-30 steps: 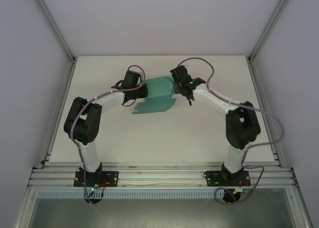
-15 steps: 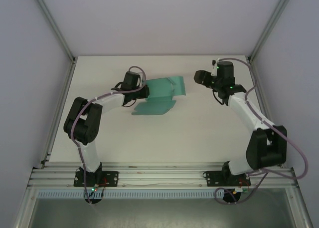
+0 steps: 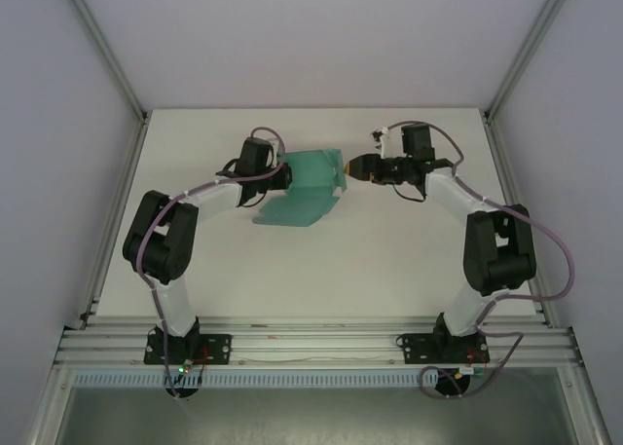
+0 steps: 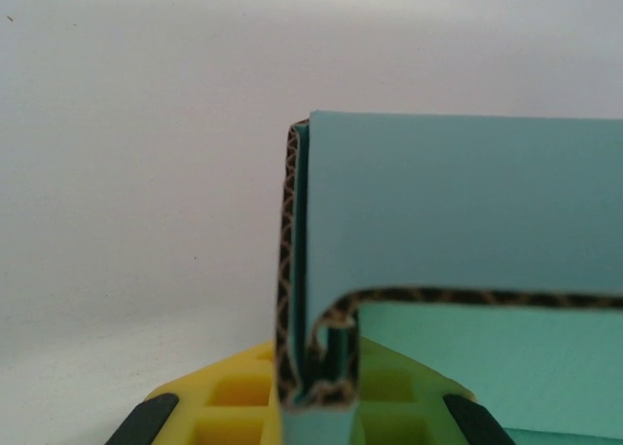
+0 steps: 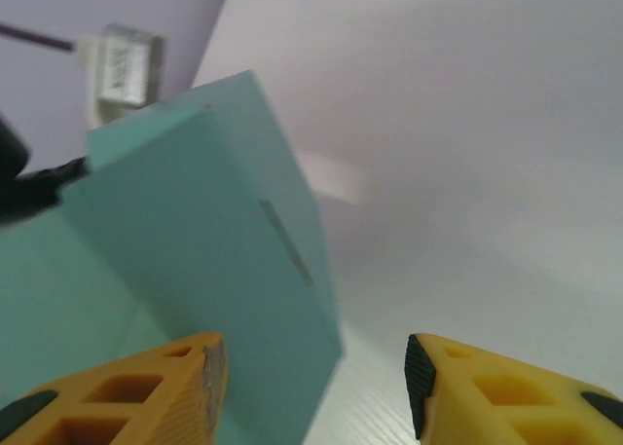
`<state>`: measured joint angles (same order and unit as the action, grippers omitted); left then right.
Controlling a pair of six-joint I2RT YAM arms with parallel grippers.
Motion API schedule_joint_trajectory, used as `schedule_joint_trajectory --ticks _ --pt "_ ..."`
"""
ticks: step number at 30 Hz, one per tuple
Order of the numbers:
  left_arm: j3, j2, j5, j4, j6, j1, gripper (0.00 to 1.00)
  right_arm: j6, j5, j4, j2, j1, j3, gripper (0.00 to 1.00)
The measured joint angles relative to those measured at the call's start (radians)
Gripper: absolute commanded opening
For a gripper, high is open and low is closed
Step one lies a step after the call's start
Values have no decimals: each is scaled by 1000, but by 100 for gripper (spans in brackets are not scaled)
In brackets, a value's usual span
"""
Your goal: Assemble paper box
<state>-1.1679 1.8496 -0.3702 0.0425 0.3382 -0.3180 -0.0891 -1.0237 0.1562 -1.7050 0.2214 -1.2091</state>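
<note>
Pinching a half-folded teal-green paper box of thin corrugated card, the left end effector is pressing its yellow pads together on one upright wall of the sheet, whose dark wavy cut edge is showing in the left wrist view. The paper box is sitting toward the far middle of the white surface, between the two white-and-black robot arms. Part of it is standing up as a boxy body, while a wide flat panel is spreading out on the surface toward the near side. Its faces are looking plain and unprinted, with a thin slot showing in one panel in the right wrist view. The right end effector is hovering just beside the right end of the paper box, its yellow fingers spread apart and holding nothing. A corner of the teal card is reaching into the gap between them, and whether it is touching a finger cannot be told. Counting everything: one paper box, two robot arms, two end effectors.
</note>
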Motion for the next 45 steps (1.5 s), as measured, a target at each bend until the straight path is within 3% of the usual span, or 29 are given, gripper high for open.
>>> schedule_joint_trajectory --ticks 8,12,17,29,35,39,45 --pt "0 0 1 0 0 0 0 69 -38 48 -75 59 -109 51" --pt "0 0 20 -4 1 0 0 101 14 108 -119 89 -171 51" --pt "-4 0 59 -23 6 5 0 116 206 160 -123 153 -206 46" --pt "-10 0 97 -53 24 5 0 112 654 208 -191 285 -301 44" --pt "-10 0 101 -53 27 -1 0 103 744 230 -227 290 -336 30" --pt "-10 0 110 -53 26 -13 0 90 793 232 -244 291 -340 29" --pt "-10 0 130 -76 26 -30 0 64 890 213 -271 302 -324 12"
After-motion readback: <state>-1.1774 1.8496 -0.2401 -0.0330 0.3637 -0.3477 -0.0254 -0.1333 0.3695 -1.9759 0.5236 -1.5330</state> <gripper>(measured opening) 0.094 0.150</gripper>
